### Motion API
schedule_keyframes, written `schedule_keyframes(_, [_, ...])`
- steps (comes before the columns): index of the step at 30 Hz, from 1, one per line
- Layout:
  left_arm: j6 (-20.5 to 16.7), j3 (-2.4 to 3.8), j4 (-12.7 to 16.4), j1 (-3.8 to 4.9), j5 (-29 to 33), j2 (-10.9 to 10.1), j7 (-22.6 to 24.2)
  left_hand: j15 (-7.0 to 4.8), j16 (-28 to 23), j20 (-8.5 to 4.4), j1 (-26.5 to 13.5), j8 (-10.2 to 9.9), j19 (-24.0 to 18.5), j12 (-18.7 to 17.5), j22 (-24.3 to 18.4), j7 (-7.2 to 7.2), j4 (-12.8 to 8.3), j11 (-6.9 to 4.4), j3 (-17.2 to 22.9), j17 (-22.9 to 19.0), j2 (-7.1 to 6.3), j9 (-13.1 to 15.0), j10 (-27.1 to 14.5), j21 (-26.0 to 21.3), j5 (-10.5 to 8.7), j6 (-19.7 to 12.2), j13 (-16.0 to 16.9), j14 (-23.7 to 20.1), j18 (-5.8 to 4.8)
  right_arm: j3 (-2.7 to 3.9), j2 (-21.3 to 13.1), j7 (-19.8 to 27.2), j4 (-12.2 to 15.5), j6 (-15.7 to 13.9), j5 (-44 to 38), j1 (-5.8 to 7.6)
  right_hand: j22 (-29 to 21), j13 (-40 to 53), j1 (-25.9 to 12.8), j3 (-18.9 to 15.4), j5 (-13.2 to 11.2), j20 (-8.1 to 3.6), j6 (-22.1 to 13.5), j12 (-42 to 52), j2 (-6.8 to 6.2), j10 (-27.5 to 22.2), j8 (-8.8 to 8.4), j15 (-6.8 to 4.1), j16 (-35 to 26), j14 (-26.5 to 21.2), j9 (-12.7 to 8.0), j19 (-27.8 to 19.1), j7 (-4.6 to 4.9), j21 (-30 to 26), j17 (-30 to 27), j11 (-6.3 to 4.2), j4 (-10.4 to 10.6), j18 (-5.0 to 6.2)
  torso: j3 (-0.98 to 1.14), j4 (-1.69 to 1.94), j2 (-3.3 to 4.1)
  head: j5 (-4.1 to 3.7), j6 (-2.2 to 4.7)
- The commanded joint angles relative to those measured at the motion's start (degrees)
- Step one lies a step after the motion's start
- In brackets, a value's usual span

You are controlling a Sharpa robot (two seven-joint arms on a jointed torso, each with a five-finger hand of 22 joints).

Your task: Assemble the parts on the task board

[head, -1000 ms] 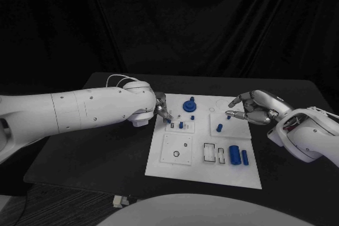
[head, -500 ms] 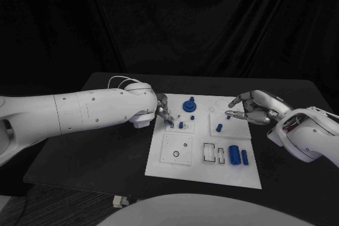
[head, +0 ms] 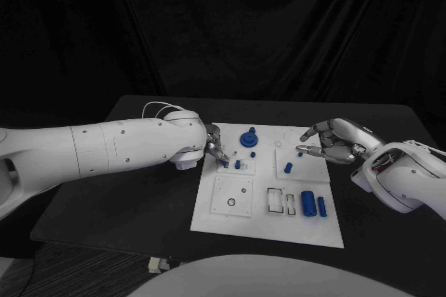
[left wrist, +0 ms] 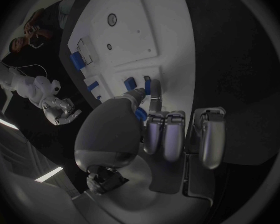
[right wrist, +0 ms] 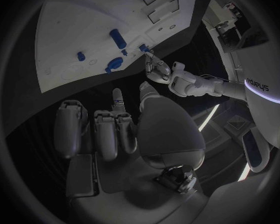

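Little has moved since the earlier frames: the left arm has eased slightly toward the board's left edge, and the parts lie as before. Left hand reaches over the left edge of the board, fingertips lowered among the small pegs near the upper left; the left wrist view shows a blue piece tucked against its fingers, apparently pinched, though the grip is partly hidden. Right hand hovers over the board's right edge, fingers curled loosely, holding nothing visible; whether it is closed cannot be told.

Progress, as a judgement: early to middle. A round blue part stands near the top edge, a short peg stands in the right panel, and two long blue pieces lie loose near the lower right beside open rectangular slots. The lower-left panel has unfilled holes. Several seats therefore remain to be filled.
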Motion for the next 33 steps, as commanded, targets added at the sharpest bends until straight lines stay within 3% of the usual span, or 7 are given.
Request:
schedule_keyframes(1, [0.43,0.04,-0.01,-0.16,0.06,0.13,1.00,-0.33,0.15,-0.22,-0.08,-0.36,2.11,0.20,13.33,-0.03,0.00,-0.27,0.43,15.08,0.62,0.09,5.99,-0.11,-0.05,-0.14,15.10,5.95,0.51,0.02,-0.11,-0.74,0.16,-0.13,-0.11,-0.14,10.90,15.07,0.47,0.01,0.25,0.14,0.22,0.20,0.02,5.88,-0.22,0.16,-0.38,5.59,-0.08,-0.05,0.00,-0.38,13.54,0.23,-0.19,0.42,0.01,0.01,0.01,-0.03,-0.01])
schedule_keyframes(13, [0.55,0.04,-0.31,-0.63,0.06,0.27,1.18,-0.31,0.15,-0.21,-0.15,-0.46,1.86,0.20,13.22,0.01,-0.07,-0.24,0.59,15.08,0.65,0.14,5.99,-0.39,-0.10,-0.35,15.10,5.95,0.59,0.02,-0.08,-0.72,0.16,-0.11,-0.11,-0.15,10.90,15.07,0.47,0.01,0.25,0.14,0.22,0.20,0.02,5.88,-0.22,0.16,-0.38,5.59,-0.08,-0.05,0.00,-0.38,13.54,0.23,-0.19,0.42,0.01,0.01,0.01,-0.01,-0.01])
schedule_keyframes(17, [0.49,0.04,-0.38,-0.75,0.06,0.34,1.30,-0.22,0.15,-0.13,-1.02,-0.62,1.64,0.20,13.13,0.18,0.05,-0.12,0.66,15.08,0.68,0.39,5.99,-0.66,-1.58,-0.70,15.10,5.95,0.66,0.02,-0.05,-0.73,0.15,-0.08,-0.11,-0.16,10.90,15.07,0.47,0.01,0.25,0.14,0.22,0.20,0.02,5.88,-0.22,0.16,-0.38,5.59,-0.08,-0.05,0.00,-0.38,13.54,0.23,-0.19,0.42,0.00,0.01,-0.01,0.04,-0.01])
schedule_keyframes(33, [1.52,0.04,-0.16,-1.06,0.06,0.24,1.46,-0.13,0.15,-0.05,-1.70,-0.80,1.33,0.20,12.99,0.23,0.05,-0.06,0.25,15.08,0.71,0.65,5.99,-1.03,-2.10,-1.07,15.10,5.95,0.76,0.02,-0.04,-0.77,0.08,-0.04,-0.11,-0.17,10.90,15.07,0.51,-0.05,0.38,0.15,0.25,0.20,0.00,5.88,-0.22,0.17,-0.41,5.58,-0.09,-0.05,0.00,-0.40,13.50,0.24,-0.13,0.42,0.01,0.00,-0.01,0.04,-0.01])
